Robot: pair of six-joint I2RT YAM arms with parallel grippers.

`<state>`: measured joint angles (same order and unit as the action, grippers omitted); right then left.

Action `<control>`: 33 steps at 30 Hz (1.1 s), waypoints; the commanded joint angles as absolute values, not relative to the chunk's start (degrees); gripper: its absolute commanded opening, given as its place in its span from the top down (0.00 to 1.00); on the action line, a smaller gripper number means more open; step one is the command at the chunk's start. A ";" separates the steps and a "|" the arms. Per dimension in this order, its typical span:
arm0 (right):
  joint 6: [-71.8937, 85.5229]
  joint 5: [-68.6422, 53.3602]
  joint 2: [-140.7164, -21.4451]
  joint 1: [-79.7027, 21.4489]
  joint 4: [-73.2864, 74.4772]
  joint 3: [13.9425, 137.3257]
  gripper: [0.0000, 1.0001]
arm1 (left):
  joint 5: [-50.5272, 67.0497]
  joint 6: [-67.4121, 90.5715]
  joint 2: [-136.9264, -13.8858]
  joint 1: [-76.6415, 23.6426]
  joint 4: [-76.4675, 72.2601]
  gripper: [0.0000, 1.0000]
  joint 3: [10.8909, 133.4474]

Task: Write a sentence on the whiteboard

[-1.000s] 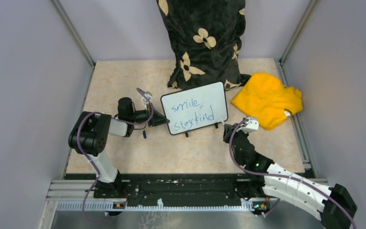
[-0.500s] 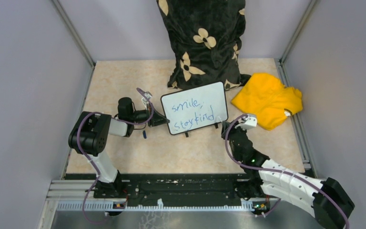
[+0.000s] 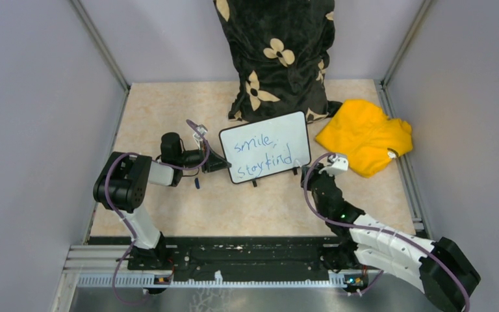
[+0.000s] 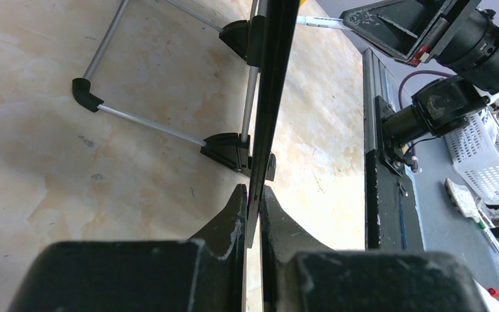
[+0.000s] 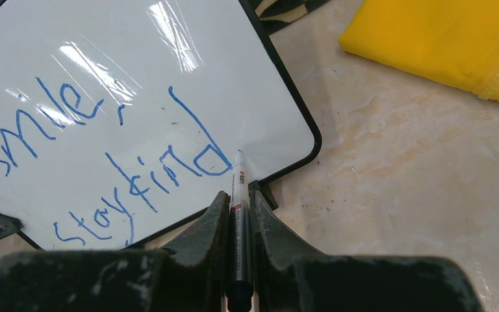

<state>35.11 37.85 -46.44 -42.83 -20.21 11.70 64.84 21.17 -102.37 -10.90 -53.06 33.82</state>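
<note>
Blue marker writing (image 5: 114, 166) fills the whiteboard (image 3: 265, 155) in two lines: "smile," above and "stay kind" below. You find the whiteboard at the centre of the top view, propped up on the beige marbled worktop (image 3: 234, 208). Its upper edge is just in front of a black cushion with cream flowers (image 3: 276, 58). A yellow cloth (image 3: 364, 136) lies on the worktop to the right of the whiteboard, near it but apart.

Left tool (image 4: 253, 195): closed on the whiteboard. In the left wrist view the two fingers (image 4: 230, 218) pinch the thin dark edge of the board, which runs up the middle of the frame edge-on. A wire stand (image 4: 136, 123) with black end caps shows to the left of that edge, resting on the worktop.

Right tool (image 5: 237, 198): closed on a white marker (image 5: 238, 179). In the right wrist view the marker sits between both fingers at bottom centre and points up the frame toward the lower right corner of the board. Its tip is just beside the last letter of the lower line. You cannot tell from these views whether the tip touches the surface.

A small dark object (image 3: 197, 183) lies on the worktop below the left tool in the top view. It is most likely the cap of the marker.
</note>
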 commanded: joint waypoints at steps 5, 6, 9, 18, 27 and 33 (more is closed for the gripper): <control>36.04 36.49 -47.86 -41.39 -23.27 14.85 1.00 | 63.91 20.92 -104.23 -11.07 -49.49 1.00 34.10; 36.12 36.32 -48.01 -41.30 -23.41 14.80 1.00 | 63.90 20.92 -104.24 -11.07 -49.51 1.00 34.10; 36.29 36.24 -48.54 -40.97 -23.92 14.72 1.00 | 63.91 20.92 -104.19 -11.07 -49.55 1.00 34.10; 36.76 35.86 -50.08 -40.44 -24.95 14.62 1.00 | 63.96 20.92 -104.19 -11.07 -49.50 1.00 34.10; 37.04 36.01 -49.95 -40.16 -24.07 14.09 1.00 | 63.90 20.83 -104.19 -11.12 -49.49 1.00 34.10; 37.38 36.46 -49.68 -40.05 -22.89 13.72 1.00 | 63.90 20.92 -104.19 -11.11 -49.44 1.00 34.09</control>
